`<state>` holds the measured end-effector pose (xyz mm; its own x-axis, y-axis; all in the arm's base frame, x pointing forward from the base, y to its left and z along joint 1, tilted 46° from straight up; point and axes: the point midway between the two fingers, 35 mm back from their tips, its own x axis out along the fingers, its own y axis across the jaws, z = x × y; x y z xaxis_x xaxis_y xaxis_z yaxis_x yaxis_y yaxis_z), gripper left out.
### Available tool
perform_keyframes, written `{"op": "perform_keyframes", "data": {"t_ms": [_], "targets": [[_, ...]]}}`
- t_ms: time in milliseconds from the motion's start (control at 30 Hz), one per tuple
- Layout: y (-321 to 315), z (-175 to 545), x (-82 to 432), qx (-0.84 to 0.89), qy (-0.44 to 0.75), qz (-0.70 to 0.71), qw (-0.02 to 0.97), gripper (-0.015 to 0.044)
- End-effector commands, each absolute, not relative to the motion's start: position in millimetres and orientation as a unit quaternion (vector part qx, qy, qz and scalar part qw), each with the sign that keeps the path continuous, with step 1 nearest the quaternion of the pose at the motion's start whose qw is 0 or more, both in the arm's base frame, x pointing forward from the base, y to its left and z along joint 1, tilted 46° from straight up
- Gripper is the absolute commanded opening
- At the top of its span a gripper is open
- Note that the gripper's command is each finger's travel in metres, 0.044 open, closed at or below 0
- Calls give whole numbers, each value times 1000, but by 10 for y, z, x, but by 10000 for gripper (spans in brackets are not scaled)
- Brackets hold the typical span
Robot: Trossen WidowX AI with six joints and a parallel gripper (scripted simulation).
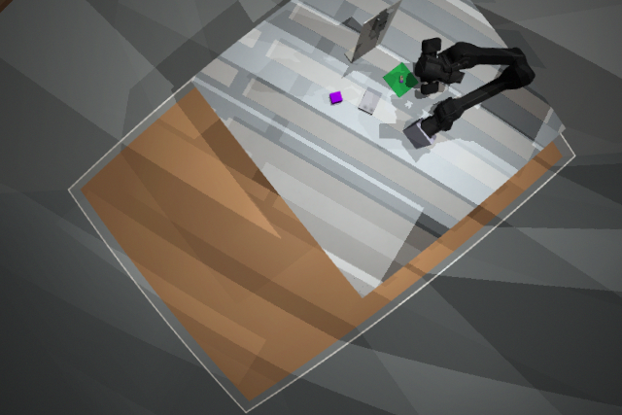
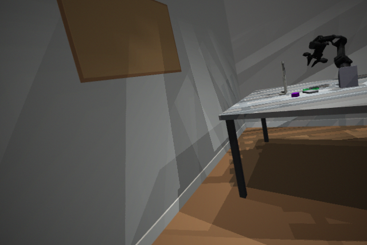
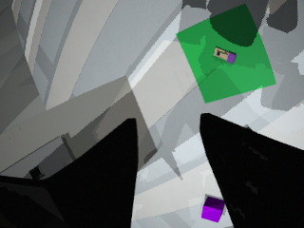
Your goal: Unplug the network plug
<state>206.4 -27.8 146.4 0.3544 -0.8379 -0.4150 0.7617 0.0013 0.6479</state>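
The plug [image 1: 401, 79] [image 3: 223, 54], small and beige with a purple end, lies inside the green marked square [image 1: 393, 79] [image 3: 195, 52]. The square's edge also shows in the exterior view [image 2: 315, 88]. The upright panel [image 1: 368, 44] [image 2: 284, 79] [image 3: 114, 106] stands beyond the square, with dark fittings on its face; no plug is visible in them. My gripper [image 2: 310, 65] [image 3: 168, 124] is partly open, with nothing between its fingers. It hangs well above the table, apart from the plug and the panel. In the top view the arm hides its fingertips.
A purple cube [image 1: 335, 97] [image 2: 295, 94] [image 3: 212, 209] lies on the table in front of the panel's lower end. A flat grey plate [image 1: 368, 101] [image 2: 311, 91] lies between the cube and the green square. The arm's grey base block [image 1: 418, 134] [image 2: 347, 77] stands to the right.
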Motion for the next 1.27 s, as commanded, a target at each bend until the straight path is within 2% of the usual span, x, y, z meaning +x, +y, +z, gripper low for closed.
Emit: {"op": "perform_keyframes", "data": {"t_ms": [0, 67, 433, 1233], "targets": [[-194, 1568, 2072, 420, -50, -566, 708, 156], [-182, 1586, 2072, 420, -51, -565, 708, 156], [-182, 1586, 2072, 420, -51, -565, 708, 440], [-182, 1586, 2072, 420, -51, -565, 708, 440]]}}
